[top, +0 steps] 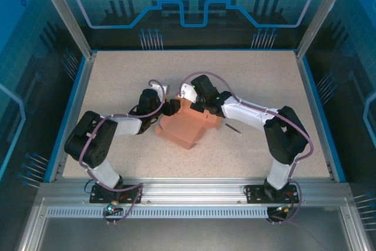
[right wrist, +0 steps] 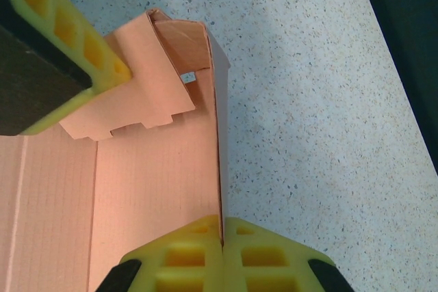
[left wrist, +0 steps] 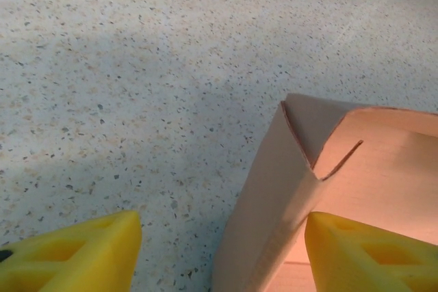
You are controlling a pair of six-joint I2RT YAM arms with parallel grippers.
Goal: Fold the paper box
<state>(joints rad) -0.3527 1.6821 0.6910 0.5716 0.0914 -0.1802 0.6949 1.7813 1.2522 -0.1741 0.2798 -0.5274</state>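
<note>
**Left gripper** [left wrist: 222, 256]: at the box's left rear corner, jaws wide. One finger [left wrist: 75, 258] is outside the box and the other is inside. An upright end wall stands between them, and neither pad can be seen pressing it.

**Box** [top: 187, 127]: pink card, half formed, its floor flat on the table [top: 117, 74] between the two grippers. Its rear corner is raised, with a notched flap folded inward. The side wall runs lengthwise from that corner to the right gripper.

**Right gripper** [right wrist: 222, 251]: at the box's rear side, pinched tight on the side wall's top edge.

**Stick** [top: 233, 128]: thin and dark, just right of the box and apart from it.

**Room**: bare table left of and behind the box, with the table's edges well away.

**Judgement**: the left arm is better placed to press the end wall, while the right steadies the box.
</note>
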